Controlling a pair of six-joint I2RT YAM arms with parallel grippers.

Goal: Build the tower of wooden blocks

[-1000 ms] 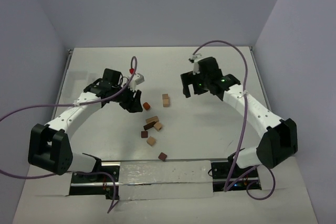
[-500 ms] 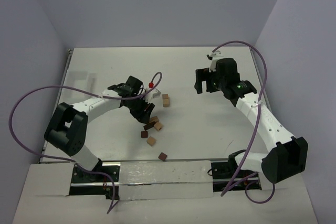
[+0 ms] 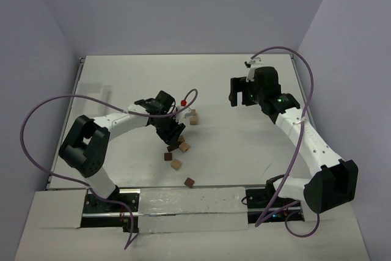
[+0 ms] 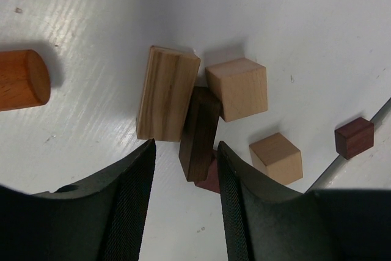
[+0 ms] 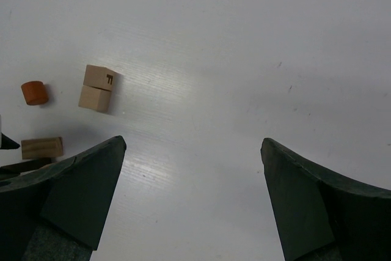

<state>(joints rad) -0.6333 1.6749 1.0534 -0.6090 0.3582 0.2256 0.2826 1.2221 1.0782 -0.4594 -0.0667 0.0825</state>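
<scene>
**Dark bar at the left tool's mouth, axis twelve to six**

Item: dark brown bar [image 4: 198, 132], lying flat on the surface [image 4: 305, 22]. In the left wrist view we read its long axis as running nearly twelve to six, tipped a little toward one. The left tool [image 4: 185, 151] comes at it from six o'clock. Its jaws are partly apart and straddle the bar's near end. The three o'clock pad looks to be touching the bar, while the nine o'clock pad stands clear. We judge it not yet gripped.

Neighbours, crowding the pick:
- pale striped bar [image 4: 166, 93], touching at ten o'clock, roughly parallel;
- tan cube [image 4: 237, 88], touching at one o'clock;
- reddish-brown piece [image 4: 211, 180], tucked at the bar's near end and mostly hidden;
- second tan cube [image 4: 276, 157], near at four o'clock, apart;
- dark red cube [image 4: 354, 137], well apart at three o'clock;
- orange cylinder [image 4: 23, 79], well apart at nine to ten o'clock.

Destination: the tower [image 3: 193, 117], two pale cubes together, at about one o'clock from the cluster in the top view, near.

Other arm: the right tool [image 5: 193, 143] is spread wide and empty, well apart from the tower at about two o'clock. The left arm is far nearer.
</scene>
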